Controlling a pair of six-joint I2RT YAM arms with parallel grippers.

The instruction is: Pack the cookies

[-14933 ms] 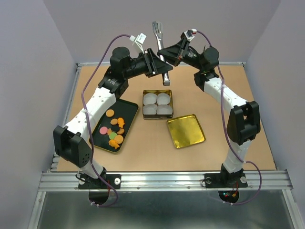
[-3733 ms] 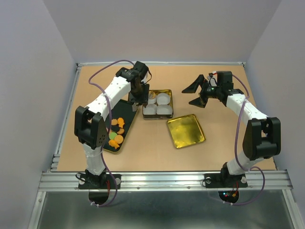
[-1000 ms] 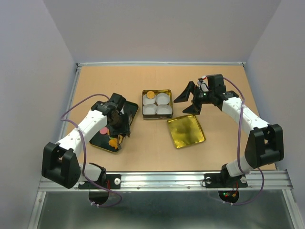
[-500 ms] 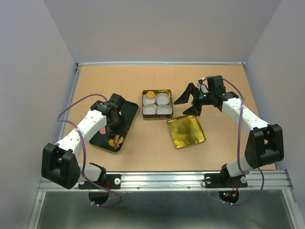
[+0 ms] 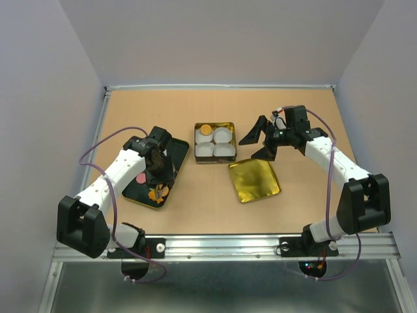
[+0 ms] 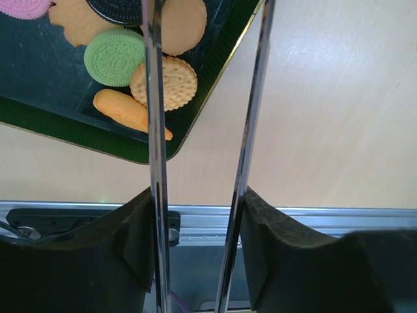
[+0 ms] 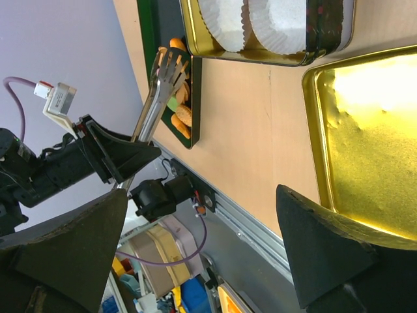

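- Reaching out from its base at the near left corner, the left arm runs its white forearm far and rightward, then bends the wrist down over the black tray (image 5: 179,149) on the left of the table (image 5: 300,195).
- Left gripper (image 5: 159,166): partly closed, its two fingers clamped on the handle end of metal tongs (image 6: 151,130).
- In the left wrist view the two tong blades stand apart; one crosses above the tray and the other above bare table just past the tray's edge.
- In the right wrist view the forked tong tips sit over the tray, but whether they touch anything cannot be told.
- Most of the cookies (image 6: 163,81) lie on the tray: a round tan one, a green one (image 6: 116,57) touching it, and a long orange one (image 6: 127,111) just nearer.
- One orange cookie (image 5: 205,130) sits in the far left cup of the gold tin (image 5: 234,140), beside white paper cups (image 5: 223,135).
- The right arm rises from the near right base, folds at its dark elbow and stretches far and leftward.
- Right gripper (image 5: 246,150): spread wide with nothing in it, pointing left, near the tin's right side and the far edge of the gold lid (image 5: 254,179).
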